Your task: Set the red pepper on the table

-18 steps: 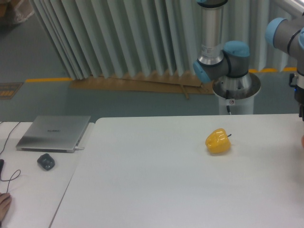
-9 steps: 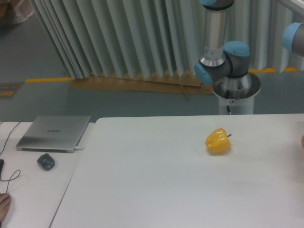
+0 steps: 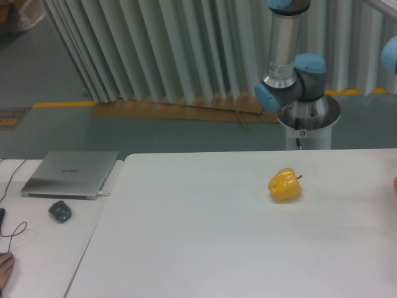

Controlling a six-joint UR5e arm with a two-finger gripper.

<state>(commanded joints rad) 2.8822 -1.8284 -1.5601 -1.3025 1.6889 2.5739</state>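
The white table (image 3: 205,236) fills the lower part of the camera view. A thin reddish sliver (image 3: 395,184) shows on the table at the right edge of the frame. It may be the red pepper, but nearly all of it is cut off. The arm's base (image 3: 302,112) stands behind the table, and a blue joint (image 3: 391,54) shows at the top right. The gripper is out of view.
A yellow bell pepper (image 3: 285,185) lies on the table, right of centre. A smaller white desk (image 3: 43,248) at the left holds a closed laptop (image 3: 70,174), a dark mouse (image 3: 60,212) and a cable. Fingers of a hand (image 3: 5,268) show at the lower left corner.
The arm's wrist section, seen at the right edge a second ago, has moved up and right out of the frame. The reddish sliver and the yellow pepper have not moved.
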